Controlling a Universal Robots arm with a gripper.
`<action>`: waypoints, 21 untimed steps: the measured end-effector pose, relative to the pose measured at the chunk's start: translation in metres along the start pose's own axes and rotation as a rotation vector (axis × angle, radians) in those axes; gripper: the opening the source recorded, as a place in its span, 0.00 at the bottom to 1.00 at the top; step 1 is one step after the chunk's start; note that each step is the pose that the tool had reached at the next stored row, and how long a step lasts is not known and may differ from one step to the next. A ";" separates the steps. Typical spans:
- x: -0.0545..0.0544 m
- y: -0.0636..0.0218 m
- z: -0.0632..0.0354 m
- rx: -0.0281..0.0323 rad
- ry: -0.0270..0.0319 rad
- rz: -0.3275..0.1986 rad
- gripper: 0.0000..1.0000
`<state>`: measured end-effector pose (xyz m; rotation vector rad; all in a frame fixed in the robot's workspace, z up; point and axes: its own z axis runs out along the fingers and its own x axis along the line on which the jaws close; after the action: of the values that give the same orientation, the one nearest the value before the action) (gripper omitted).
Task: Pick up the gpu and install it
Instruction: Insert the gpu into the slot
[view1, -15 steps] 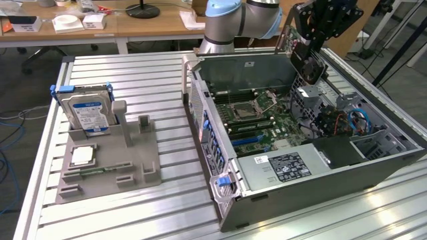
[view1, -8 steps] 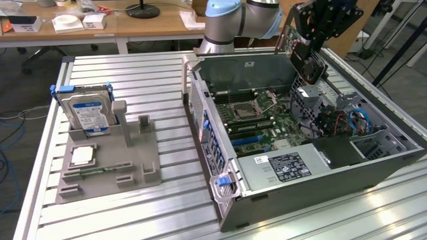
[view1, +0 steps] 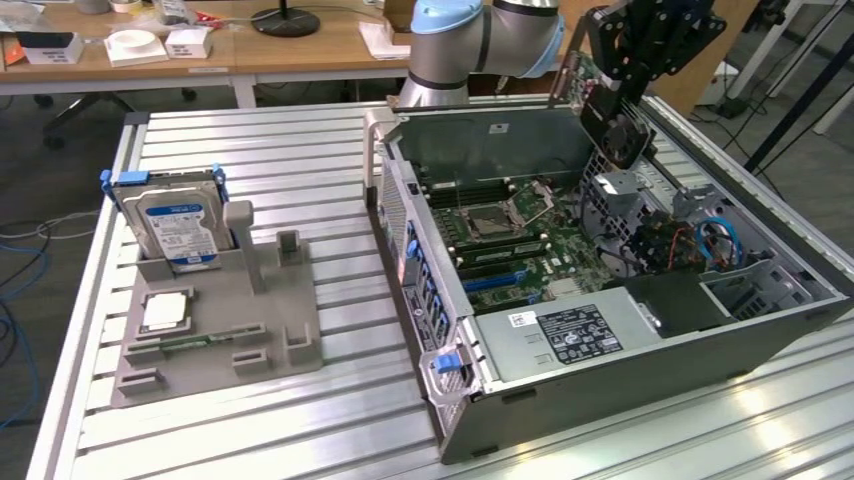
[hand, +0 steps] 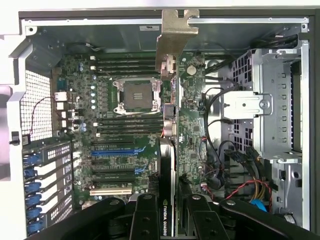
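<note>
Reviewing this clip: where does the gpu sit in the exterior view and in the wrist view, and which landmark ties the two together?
Exterior view: the gpu hangs in the gripper above the open computer case, toward that view's upper right.
Wrist view: the gpu is seen edge-on between the gripper's fingers, over the motherboard, silver bracket farthest from them.
Shared landmark: the CPU socket.
</note>
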<state>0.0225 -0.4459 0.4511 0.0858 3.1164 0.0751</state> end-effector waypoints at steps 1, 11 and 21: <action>0.000 0.0000 0.0000 -0.0002 0.0001 -0.003 0.26; 0.000 0.0000 0.0000 -0.0009 0.0017 -0.035 0.26; 0.000 0.0000 0.0001 -0.0014 0.0029 -0.061 0.26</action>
<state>0.0225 -0.4459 0.4510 -0.0087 3.1190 0.0764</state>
